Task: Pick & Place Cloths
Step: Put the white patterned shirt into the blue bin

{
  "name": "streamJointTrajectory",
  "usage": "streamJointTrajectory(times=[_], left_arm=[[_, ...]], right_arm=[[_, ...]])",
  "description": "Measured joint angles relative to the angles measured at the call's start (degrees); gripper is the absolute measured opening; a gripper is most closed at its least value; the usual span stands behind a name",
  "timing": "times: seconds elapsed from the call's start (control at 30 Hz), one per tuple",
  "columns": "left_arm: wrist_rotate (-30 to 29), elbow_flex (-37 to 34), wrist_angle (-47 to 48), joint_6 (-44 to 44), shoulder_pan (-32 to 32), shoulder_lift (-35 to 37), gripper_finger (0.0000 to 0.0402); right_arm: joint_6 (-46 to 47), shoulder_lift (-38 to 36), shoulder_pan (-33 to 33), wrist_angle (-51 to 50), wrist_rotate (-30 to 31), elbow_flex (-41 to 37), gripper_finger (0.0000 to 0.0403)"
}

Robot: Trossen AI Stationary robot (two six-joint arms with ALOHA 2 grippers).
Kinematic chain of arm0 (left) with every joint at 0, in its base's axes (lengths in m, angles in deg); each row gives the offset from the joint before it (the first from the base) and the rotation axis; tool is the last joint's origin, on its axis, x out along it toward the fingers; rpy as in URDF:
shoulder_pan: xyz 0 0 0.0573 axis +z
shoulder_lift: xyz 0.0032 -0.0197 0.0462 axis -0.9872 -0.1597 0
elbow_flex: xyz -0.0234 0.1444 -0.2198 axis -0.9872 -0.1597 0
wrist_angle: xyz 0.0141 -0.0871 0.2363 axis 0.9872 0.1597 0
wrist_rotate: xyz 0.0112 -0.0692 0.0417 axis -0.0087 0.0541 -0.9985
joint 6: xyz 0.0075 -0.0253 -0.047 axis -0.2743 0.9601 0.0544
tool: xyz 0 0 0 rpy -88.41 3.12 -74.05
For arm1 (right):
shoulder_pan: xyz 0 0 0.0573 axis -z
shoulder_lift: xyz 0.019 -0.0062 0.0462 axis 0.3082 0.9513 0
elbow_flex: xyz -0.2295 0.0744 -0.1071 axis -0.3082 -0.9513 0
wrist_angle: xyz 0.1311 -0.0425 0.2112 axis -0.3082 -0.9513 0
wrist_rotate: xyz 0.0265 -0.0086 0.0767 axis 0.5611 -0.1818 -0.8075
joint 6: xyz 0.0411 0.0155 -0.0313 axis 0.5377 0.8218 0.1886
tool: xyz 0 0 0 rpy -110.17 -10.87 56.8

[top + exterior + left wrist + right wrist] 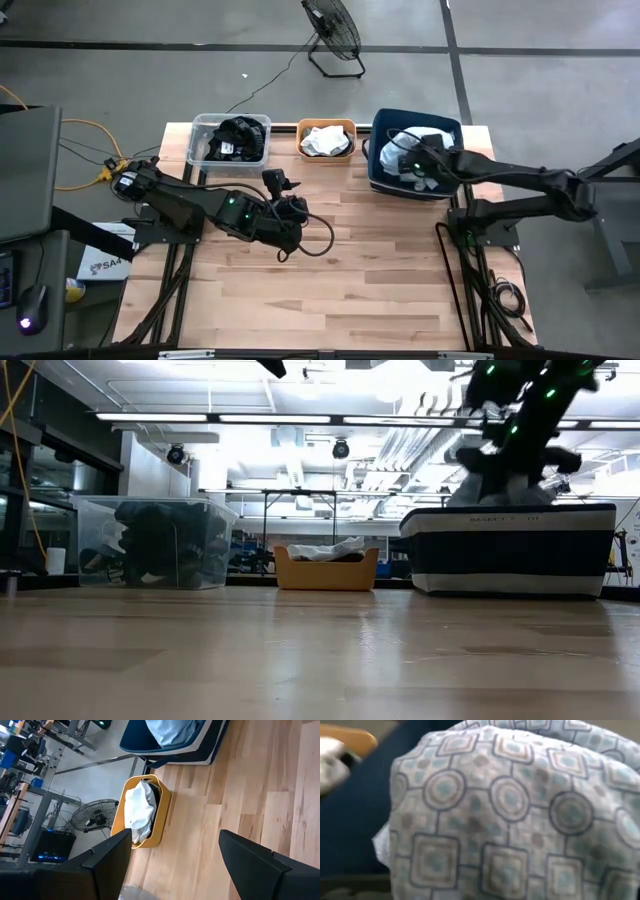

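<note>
A: Start at the left. What sits at the back of the desk (pixel 330 280)?

B: A clear bin (pixel 200 128) at the back left corner, holding a black cloth with white lettering (pixel 238 140). In the low view the same bin shows the dark bundle through its wall.

A: And the left arm?

B: It is held high over the desk in front of that bin, reaching toward the middle. The left gripper (pixel 285 195) hangs above bare wood, its two dark fingers (pixel 260 865) spread wide apart with nothing between them. Its wrist camera looks past them at the orange bin.

A: What is in the orange bin?

B: The orange bin (pixel 327 127) stands at the back centre, just right of the clear one, and a white cloth (pixel 325 142) is heaped inside, rising a little over the rim.

A: Then the right side.

B: A dark blue bin (pixel 375 165) at the back right holds a light blue patterned cloth (pixel 520 820), printed with circles and squares. The right arm stretches in from the right edge of the desk, and the right gripper (pixel 418 165) is down in that bin, right at the cloth. The fabric fills its wrist view.

A: Is it pinching the cloth?

B: I cannot tell; the fingers are hidden in every view.
</note>
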Motion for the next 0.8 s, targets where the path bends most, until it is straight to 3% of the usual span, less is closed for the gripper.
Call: streamJointTrajectory(times=[0.5, 0.6, 0.8], left_arm=[[0.85, -0.11, 0.38, 1.28, 0.00, 0.00, 0.0292], [0.83, -0.11, 0.39, 1.30, 0.00, 0.00, 0.0292], [0.83, -0.13, 0.38, 1.42, 0.00, 0.00, 0.0292]], right_arm=[[-11.30, 21.36, 19.88, 13.98, -21.18, 0.35, 0.0141], [-13.31, 23.22, 21.28, 14.30, -24.37, 0.42, 0.0140], [-14.80, 21.61, 19.76, 14.95, -24.80, 0.06, 0.0165]])
